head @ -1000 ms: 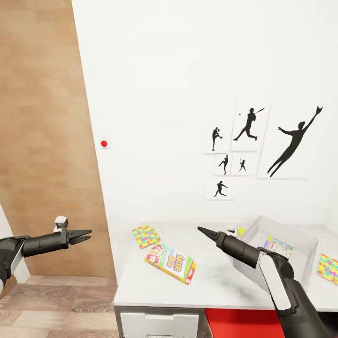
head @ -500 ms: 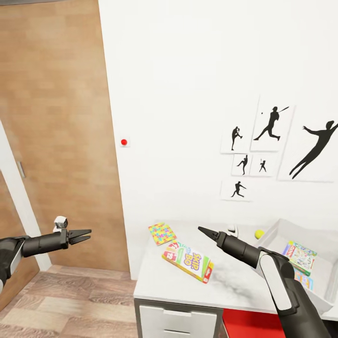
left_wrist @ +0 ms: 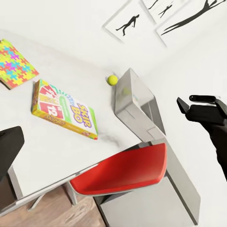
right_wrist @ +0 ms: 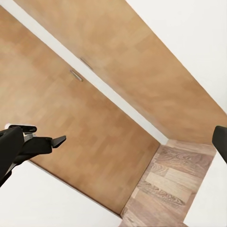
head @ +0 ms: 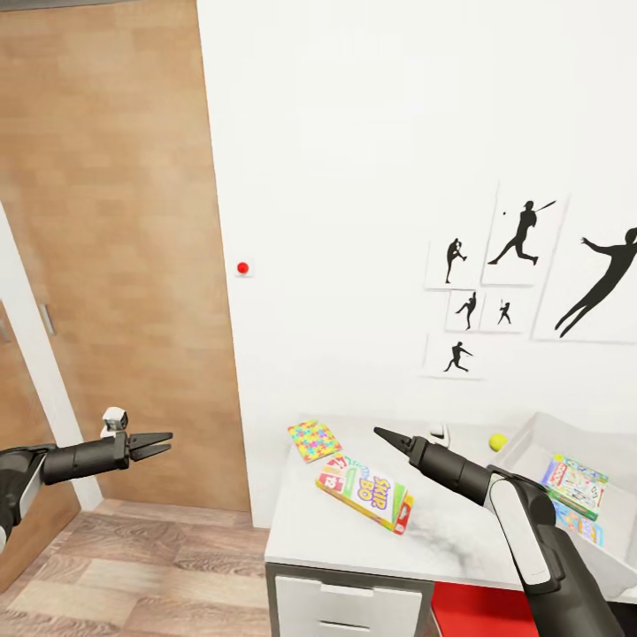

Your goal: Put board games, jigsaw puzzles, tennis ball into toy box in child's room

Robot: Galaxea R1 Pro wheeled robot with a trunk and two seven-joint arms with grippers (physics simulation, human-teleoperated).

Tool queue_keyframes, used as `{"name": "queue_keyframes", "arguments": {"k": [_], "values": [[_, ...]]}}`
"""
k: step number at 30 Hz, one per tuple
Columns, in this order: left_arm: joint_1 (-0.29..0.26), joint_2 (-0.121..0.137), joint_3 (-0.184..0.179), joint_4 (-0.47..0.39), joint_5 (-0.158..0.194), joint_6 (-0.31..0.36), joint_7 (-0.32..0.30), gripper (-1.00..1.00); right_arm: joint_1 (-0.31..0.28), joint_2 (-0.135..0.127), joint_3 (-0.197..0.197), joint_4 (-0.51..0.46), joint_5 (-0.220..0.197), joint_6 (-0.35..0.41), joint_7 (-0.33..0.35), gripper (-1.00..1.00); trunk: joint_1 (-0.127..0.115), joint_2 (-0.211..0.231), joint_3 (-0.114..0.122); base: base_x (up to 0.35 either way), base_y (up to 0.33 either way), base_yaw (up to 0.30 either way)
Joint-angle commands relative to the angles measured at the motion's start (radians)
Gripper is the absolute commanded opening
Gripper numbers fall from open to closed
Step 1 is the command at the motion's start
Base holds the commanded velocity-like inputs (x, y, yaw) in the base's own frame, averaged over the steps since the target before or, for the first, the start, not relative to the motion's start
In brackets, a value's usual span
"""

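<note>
On the table [head: 442, 540] lie the "SKIP-BO" board game [head: 367, 491], also in the left wrist view [left_wrist: 66, 111], a jigsaw puzzle [head: 314, 440] near the wall, and the tennis ball [head: 499, 441]. The toy box [head: 535, 433] stands at the right with a pastel multicolour board game [head: 575, 485] and a blue one [head: 579, 524] inside. My right gripper [head: 382, 434] hovers open above the table, just right of the SKIP-BO box. My left gripper [head: 164, 441] is open over the floor, left of the table.
A wooden door [head: 115, 221] with a white frame [head: 40, 398] fills the left side. A red chair seat [left_wrist: 127, 170] sits under the table beside a pale cabinet door [head: 345, 610]. Baseball silhouette pictures [head: 522, 234] hang on the white wall. Wood-plank floor [head: 159, 566] lies below left.
The whole picture has shifted as the camera turned left: more door shows, and the table things sit further right. Both arms hold the same pose.
</note>
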Motion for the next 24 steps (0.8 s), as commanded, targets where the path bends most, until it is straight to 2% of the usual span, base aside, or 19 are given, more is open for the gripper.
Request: {"name": "queue_keyframes", "arguments": {"k": [1,9,17,24], "values": [[0.0,-0.001,0.002,0.0,-0.006,0.011,-0.006,1.0,0.0,0.0,-0.002,0.0,-0.001,0.006,0.002,1.0,0.0,-0.001,0.0,0.0,0.079,0.0],[0.0,0.001,0.002,0.0,-0.006,0.01,-0.006,1.0,0.0,-0.001,-0.004,0.001,0.0,0.006,0.001,1.0,0.0,-0.001,-0.002,0.0,0.153,0.0],[0.0,-0.002,-0.001,0.0,-0.006,0.009,-0.006,1.0,0.0,-0.001,-0.004,0.002,0.001,0.004,-0.005,1.0,0.0,-0.001,-0.012,0.0,0.056,0.006],[0.0,-0.004,-0.003,0.0,-0.006,0.01,-0.006,1.0,0.0,0.007,-0.002,0.002,0.001,0.005,-0.068,1.0,0.0,-0.001,-0.019,0.0,0.009,0.038]]}}
